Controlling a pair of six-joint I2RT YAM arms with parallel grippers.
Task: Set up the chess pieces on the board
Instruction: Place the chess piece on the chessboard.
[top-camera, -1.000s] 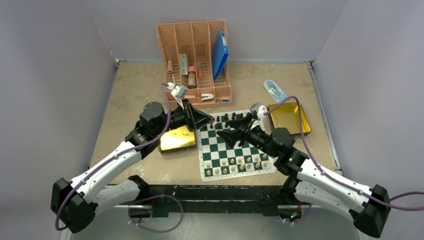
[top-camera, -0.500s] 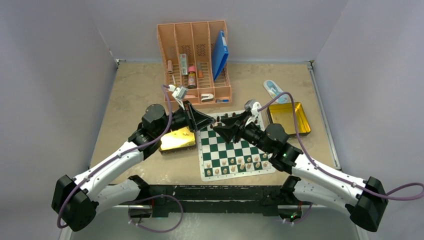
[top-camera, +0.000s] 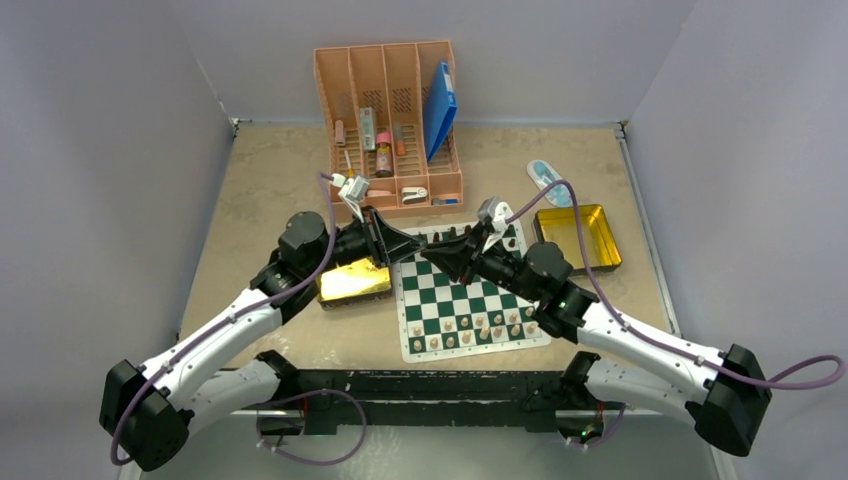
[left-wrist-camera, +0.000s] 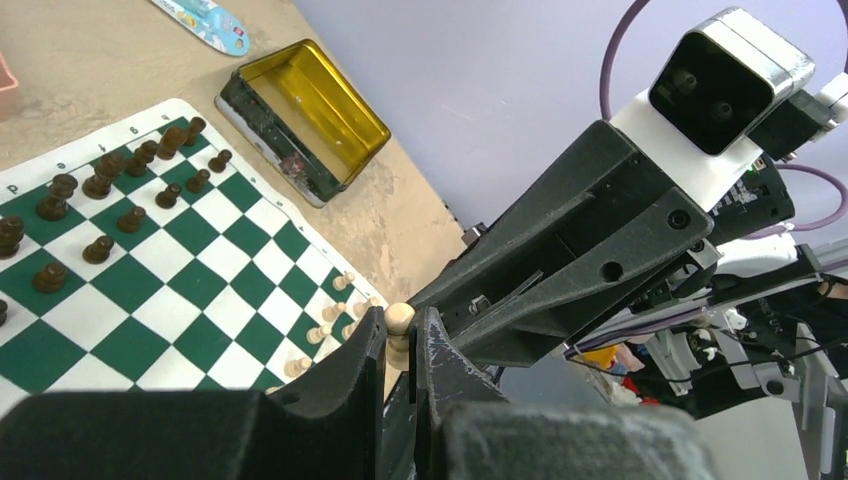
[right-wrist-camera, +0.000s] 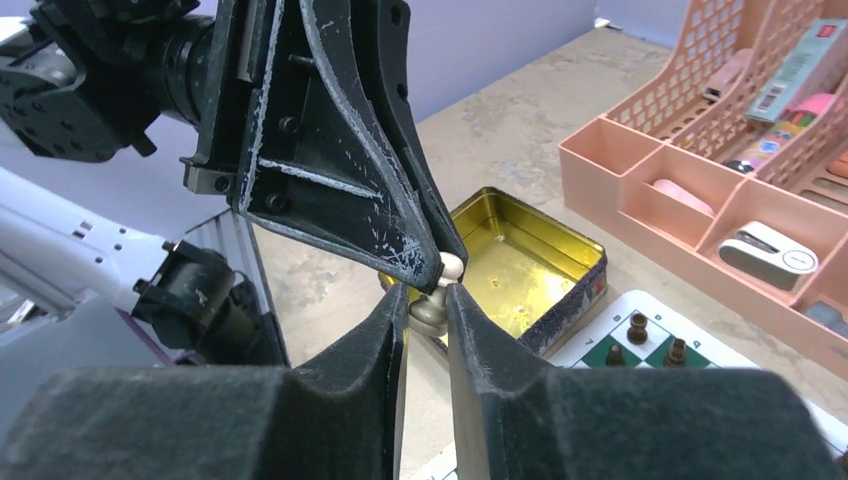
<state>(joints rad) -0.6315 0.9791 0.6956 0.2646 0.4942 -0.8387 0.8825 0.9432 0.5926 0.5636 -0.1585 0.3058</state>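
— Trouble could come here, right? Both arms have the same pale pawn (left-wrist-camera: 399, 318) up in the air.
— Yes. The left gripper (left-wrist-camera: 400, 340) is pressed together on it, and the round head and the wide foot poke out past its tips. The right gripper (right-wrist-camera: 428, 308) pinches the bottom part from the other side.
— Where is it? Over the board (top-camera: 440, 300)?
— Near the far left corner, just beside the gold tin (top-camera: 352, 282). It touches nothing below it.
— So what can go wrong?
— I think the big one is a drop. If the left one lets go while the right one has only a thin bit of the foot, the pawn can slip out. Then it can fall on the dark pieces (left-wrist-camera: 110, 185) at the far side and knock them over, or bounce into the tin.
— And if nobody lets go?
— Then they pull against each other. The little thing can twist and pop out sideways onto the table (top-camera: 270, 180).
— Can it end up crooked?
— I guess so. If it tilts in the right fingers, it can land leaning on its square and tip over beside the pale pieces (top-camera: 480, 325).
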